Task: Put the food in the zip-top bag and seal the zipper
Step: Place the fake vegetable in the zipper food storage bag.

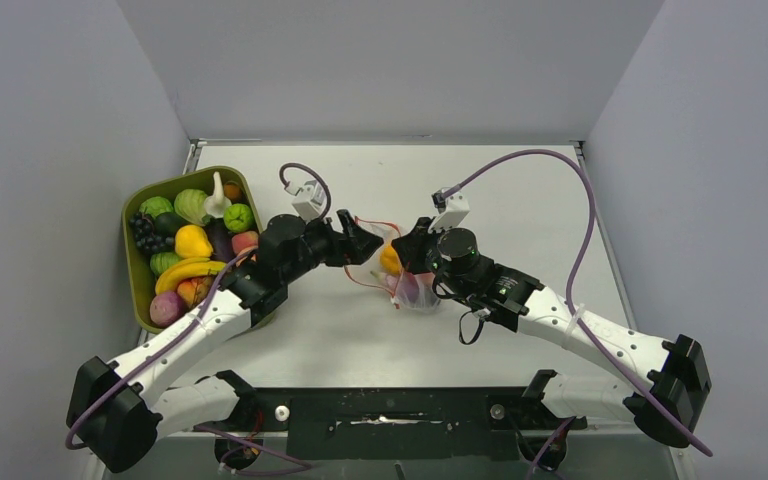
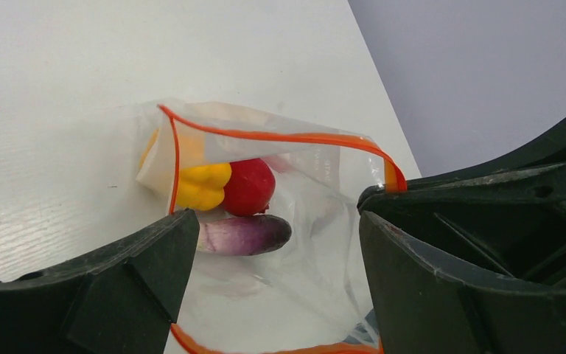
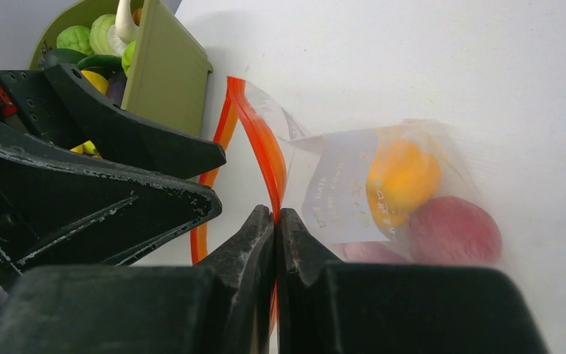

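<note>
Right end effector tight on zipper, left end effector apart at zip-top bag

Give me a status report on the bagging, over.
Left claw open at the mouth of the clear plastic zip-top bag. Right claw shut on its orange-red zipper strip. Yellow pepper, red round fruit, purple eggplant inside; mouth unsealed. Nothing blocking it.

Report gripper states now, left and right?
Left gripper: open at the mouth of the zip-top bag, holding nothing.
Right gripper: closed on the zipper.
</note>
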`<state>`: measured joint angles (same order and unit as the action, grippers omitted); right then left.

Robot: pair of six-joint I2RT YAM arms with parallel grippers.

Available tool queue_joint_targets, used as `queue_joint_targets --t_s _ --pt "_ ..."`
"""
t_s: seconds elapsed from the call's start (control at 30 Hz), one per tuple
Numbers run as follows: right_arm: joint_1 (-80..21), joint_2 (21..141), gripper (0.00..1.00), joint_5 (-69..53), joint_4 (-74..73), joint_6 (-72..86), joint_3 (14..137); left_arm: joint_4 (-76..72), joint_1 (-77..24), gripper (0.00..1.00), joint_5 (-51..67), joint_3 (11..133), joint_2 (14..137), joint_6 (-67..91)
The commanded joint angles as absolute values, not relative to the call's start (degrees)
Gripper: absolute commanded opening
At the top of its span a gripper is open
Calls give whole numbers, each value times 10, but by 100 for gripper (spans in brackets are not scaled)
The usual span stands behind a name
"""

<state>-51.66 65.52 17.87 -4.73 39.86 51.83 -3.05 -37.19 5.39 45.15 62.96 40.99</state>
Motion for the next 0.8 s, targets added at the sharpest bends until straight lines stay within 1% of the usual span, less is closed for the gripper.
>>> queue_joint_targets --t_s 0.0,0.1,0.2,0.27,0.4,0.5,0.57,0.63,0.7,0.77 --pt "-512 647 0 178 -10 396 529 -20 -375 82 69 486 611 358" --pt "-512 643 0 182 -9 398 524 43 -375 85 54 511 608 324" --pt "-511 639 0 186 -9 396 521 95 -375 85 23 520 598 295" --pt "-509 637 0 188 -10 395 522 112 -374 83 -8 515 586 282" --pt "-508 633 0 190 -10 389 525 118 -374 76 -59 494 564 286" --pt "-508 630 0 183 0 379 521 111 -374 70 -51 485 570 288" --pt "-508 629 0 185 2 381 521 105 -374 70 -32 484 584 290" --pt "-508 630 0 185 0 384 523 96 -374 72 -7 486 605 288" --pt "-507 632 0 183 -6 383 529 87 -374 73 20 488 625 282" --pt "-508 632 0 187 -14 383 533 79 -374 66 26 488 639 281"
